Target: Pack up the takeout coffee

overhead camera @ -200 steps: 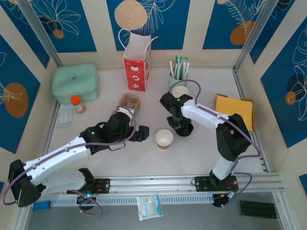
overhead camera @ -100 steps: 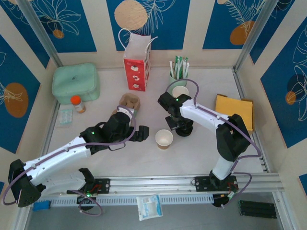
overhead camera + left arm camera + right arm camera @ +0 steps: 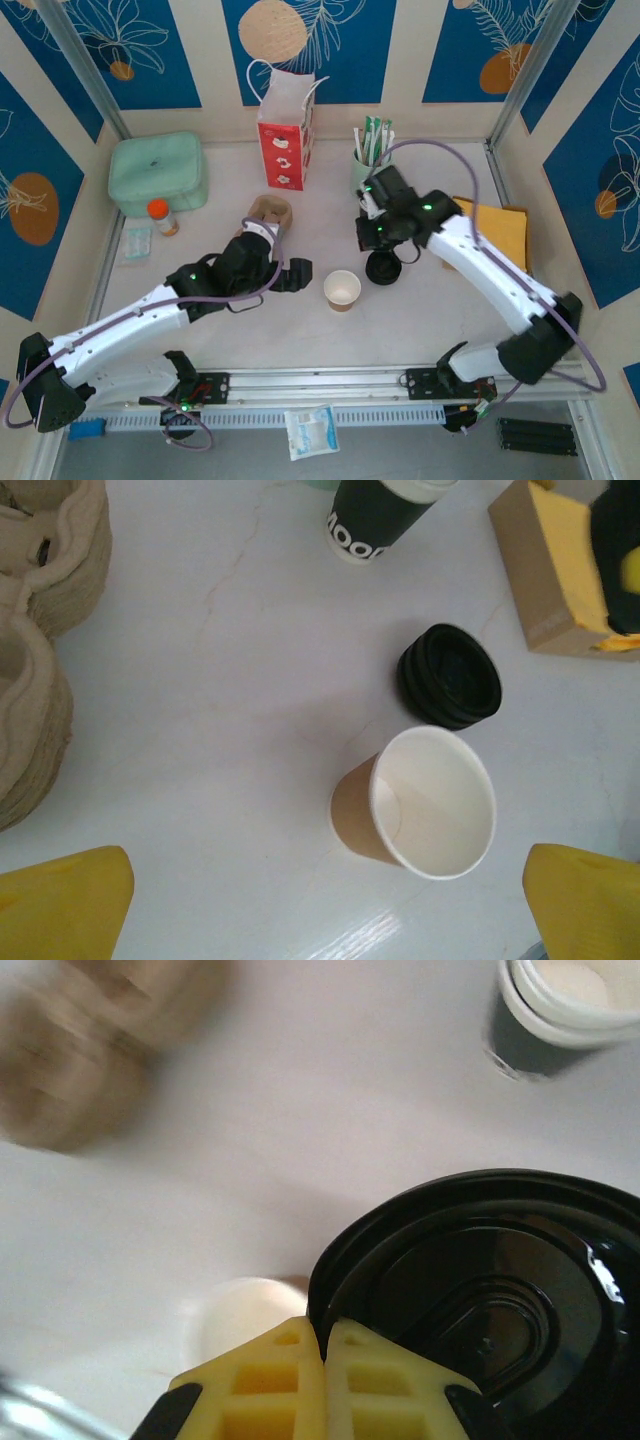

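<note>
Right gripper (image 3: 325, 1345) pinches a black lid (image 3: 480, 1290), seemingly single, by its rim: bring it level over the open tan cup (image 3: 430, 805), left gripper (image 3: 325, 900) spread beside it.

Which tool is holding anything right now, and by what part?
The right tool pinches the round black plastic lid by the edge of its rim. The left tool is open and holds nothing.
</note>
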You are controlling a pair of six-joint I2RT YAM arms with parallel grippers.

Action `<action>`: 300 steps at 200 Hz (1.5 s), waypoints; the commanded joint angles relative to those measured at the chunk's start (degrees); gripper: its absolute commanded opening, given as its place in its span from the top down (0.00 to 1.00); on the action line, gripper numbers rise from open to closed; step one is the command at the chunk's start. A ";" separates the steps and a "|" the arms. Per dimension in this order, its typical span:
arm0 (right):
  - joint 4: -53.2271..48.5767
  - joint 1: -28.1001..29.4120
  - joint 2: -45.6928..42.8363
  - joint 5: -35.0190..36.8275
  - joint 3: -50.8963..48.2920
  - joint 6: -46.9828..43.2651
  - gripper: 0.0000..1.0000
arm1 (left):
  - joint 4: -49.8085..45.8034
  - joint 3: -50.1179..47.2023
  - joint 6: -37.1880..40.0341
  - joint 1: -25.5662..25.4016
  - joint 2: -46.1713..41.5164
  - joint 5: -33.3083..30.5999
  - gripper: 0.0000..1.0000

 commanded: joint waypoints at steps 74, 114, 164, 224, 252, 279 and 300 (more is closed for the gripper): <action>53.50 -17.99 -11.55 -56.83 -15.71 33.71 1.00 | 30.08 4.18 -17.88 -0.68 -0.91 0.96 0.00; 72.53 -18.40 -9.01 -61.47 -17.74 43.61 1.00 | 43.74 1.36 -25.99 -0.69 -0.26 -0.29 0.01; 89.56 -17.77 -6.10 -65.33 -17.82 49.32 1.00 | 57.27 0.15 -32.98 -0.68 2.31 -0.87 0.00; 94.81 -14.68 -4.81 -65.27 -14.85 50.27 1.00 | 68.02 -0.40 -40.89 -0.68 6.80 -0.71 0.01; 94.85 -13.06 -4.49 -64.43 -14.04 49.96 1.00 | 70.69 0.03 -41.96 -0.70 8.29 -0.54 0.01; 94.81 -12.45 -4.34 -63.75 -13.89 49.88 1.00 | 72.19 -0.21 -42.82 -0.69 9.23 -1.06 0.01; 94.50 -12.05 -4.23 -63.47 -13.76 49.68 1.00 | 73.80 -0.14 -43.71 -0.70 10.13 -1.24 0.01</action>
